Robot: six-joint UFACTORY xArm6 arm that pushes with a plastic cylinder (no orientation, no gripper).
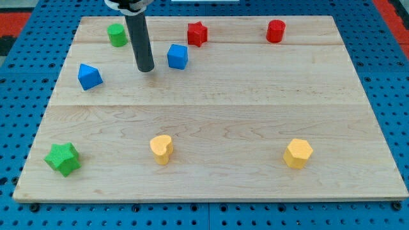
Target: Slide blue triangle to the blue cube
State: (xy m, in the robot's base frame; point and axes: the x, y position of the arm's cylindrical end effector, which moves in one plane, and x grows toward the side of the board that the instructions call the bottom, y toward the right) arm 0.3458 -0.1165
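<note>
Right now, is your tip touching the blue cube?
Apart. The camera view shows bare wood between my tip and the blue cube, which sits to the tip's right in the view.

green cylinder (117, 34), red star (197, 33), red cylinder (275, 30), green star (62, 158), yellow heart (162, 149), yellow hexagon (298, 153)

A pale wooden board (211, 128) made of joined planks lies on a blue pegboard surface (19, 96). Along the view's top sit a green cylinder (117, 34), a red star (197, 33) and a red cylinder (275, 30). Just below the star is the blue cube (177, 56), and well to the view's left of it the blue triangle (89, 76) (the two are clearly apart). Near the view's bottom lie a green star (63, 158), a yellow heart (162, 149) and a yellow hexagon (298, 153).
</note>
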